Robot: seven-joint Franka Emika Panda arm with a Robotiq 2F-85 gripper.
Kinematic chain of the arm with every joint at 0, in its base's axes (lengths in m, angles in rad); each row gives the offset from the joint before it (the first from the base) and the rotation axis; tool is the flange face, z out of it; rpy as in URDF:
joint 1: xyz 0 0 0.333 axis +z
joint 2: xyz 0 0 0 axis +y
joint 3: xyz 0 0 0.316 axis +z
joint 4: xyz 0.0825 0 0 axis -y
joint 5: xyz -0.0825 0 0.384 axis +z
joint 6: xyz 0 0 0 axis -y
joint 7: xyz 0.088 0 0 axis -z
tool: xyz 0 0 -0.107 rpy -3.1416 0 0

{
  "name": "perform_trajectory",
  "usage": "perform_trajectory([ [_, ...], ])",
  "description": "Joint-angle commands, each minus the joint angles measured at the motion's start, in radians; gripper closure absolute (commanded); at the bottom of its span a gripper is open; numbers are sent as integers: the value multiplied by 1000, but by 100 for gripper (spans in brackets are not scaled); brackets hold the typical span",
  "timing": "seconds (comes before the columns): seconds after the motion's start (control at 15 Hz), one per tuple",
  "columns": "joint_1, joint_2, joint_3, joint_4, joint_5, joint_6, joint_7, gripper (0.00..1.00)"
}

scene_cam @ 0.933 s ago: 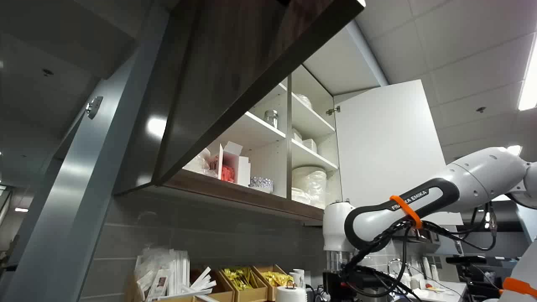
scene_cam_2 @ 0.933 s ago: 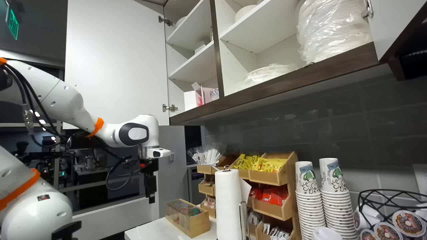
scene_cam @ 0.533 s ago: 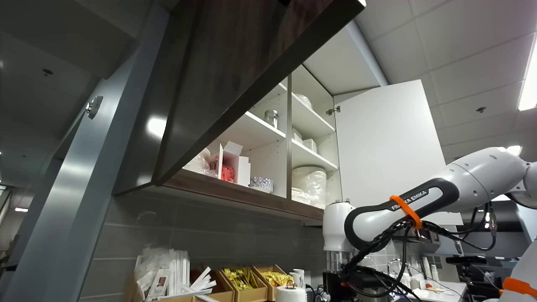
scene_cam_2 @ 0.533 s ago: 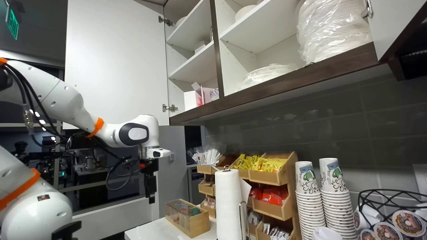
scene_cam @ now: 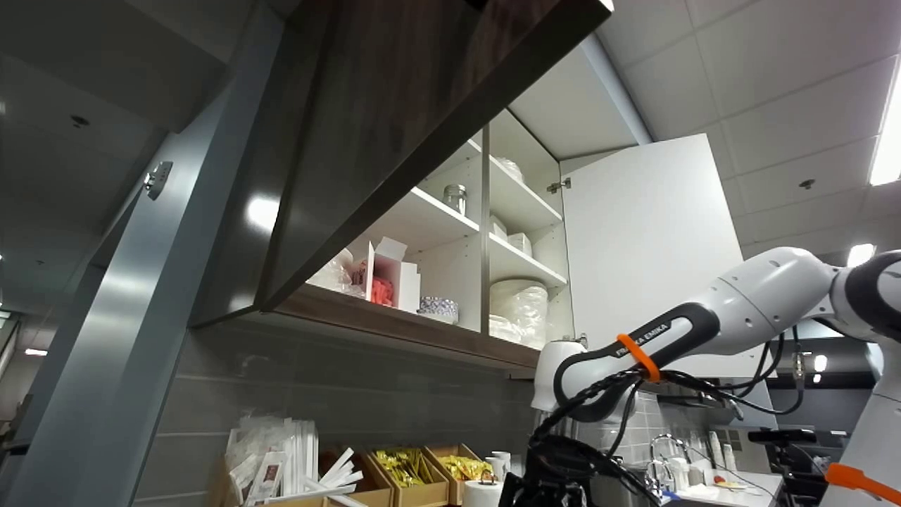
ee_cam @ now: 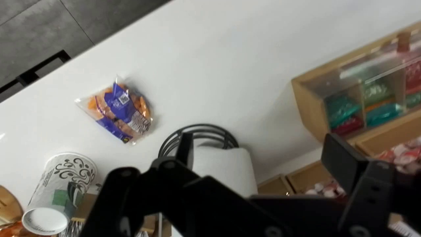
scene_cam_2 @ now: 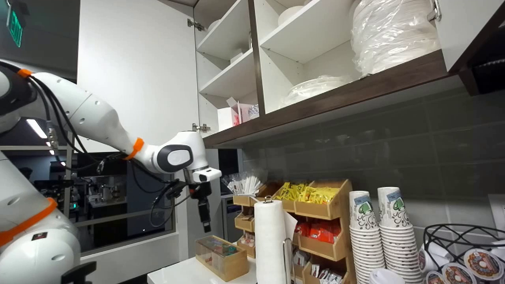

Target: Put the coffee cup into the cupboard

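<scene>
In an exterior view the robot arm [scene_cam: 742, 306] bears "FRANKA EMIKA", the first word partly under an orange strap [scene_cam: 640, 358]. A green lit sign [scene_cam_2: 15, 27] seems to spell "EXIT", though steeply angled.

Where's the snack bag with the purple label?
In the wrist view, the snack bag lies on the white counter, left of centre, with the paper towel roll to its lower right.

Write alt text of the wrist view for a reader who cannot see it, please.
An open, black two-fingered end effector hovers above a white countertop. At lower left is a swirl-printed white paper cup; higher in the picture, a clear plastic bag of orange pieces; at right, a light-wood box with transparent lid.
</scene>
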Motion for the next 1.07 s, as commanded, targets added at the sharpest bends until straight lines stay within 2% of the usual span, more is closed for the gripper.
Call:
perform_trajectory([
  [0.0, -99, 177, -7, 87, -50, 143, 126, 0],
  [0.13, -164, 232, -7, 122, -126, 179, 217, 0],
  [0.27, -221, 256, -22, 152, -232, 160, 314, 0],
  [0.67, -316, 299, -109, 234, -469, 86, 581, 0],
  [0.8, -317, 313, -142, 256, -503, -1, 636, 0],
  [1.0, -262, 359, -233, 263, -393, -116, 532, 0],
])
